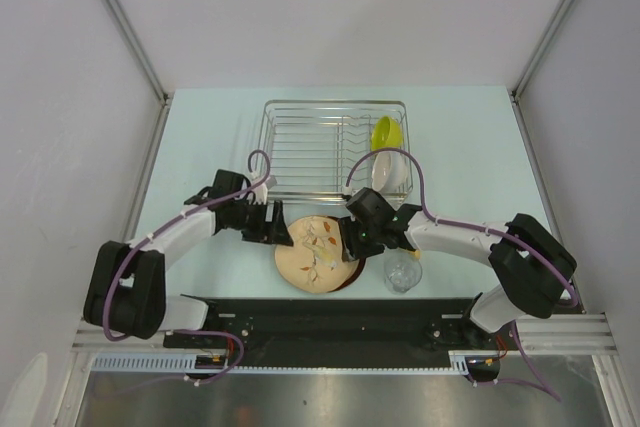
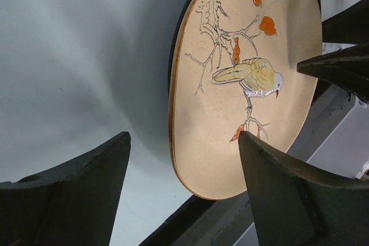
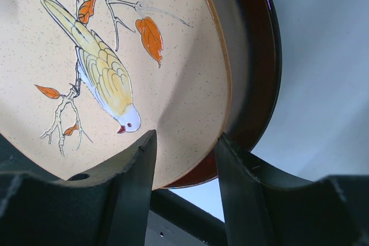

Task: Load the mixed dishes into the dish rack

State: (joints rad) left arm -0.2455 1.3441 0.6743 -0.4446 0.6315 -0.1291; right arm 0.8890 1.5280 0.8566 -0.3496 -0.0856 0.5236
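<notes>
Your left gripper (image 2: 183, 136) sits closest, jaws spread wide and holding nothing, just beside the left edge of the tan leaf-patterned plate (image 2: 230, 113). That plate lies on the dark-red-rimmed tan plate (image 3: 262, 56), shifted a little to the left of it. Both are on the bench (image 1: 220, 147) in front of the rack, so neither is loaded yet. Your right gripper (image 3: 185, 136) has its jaws drawn narrow astride the tan plate's right rim, one finger on the painted face and one outside the edge. It looks like a pinch, though I cannot confirm how firm. Just right of the plates the small clear glass (image 1: 402, 272) stands upright on the bench, also unloaded.

In the dish rack (image 1: 335, 103) you have two pieces, both at its right end: a yellow-green vessel (image 1: 384, 133), mug or bowl I cannot tell, and the white bowl (image 1: 390, 172) nearer you. I judge the job roughly half done, with two plates, the glass and one unseen piece left.
</notes>
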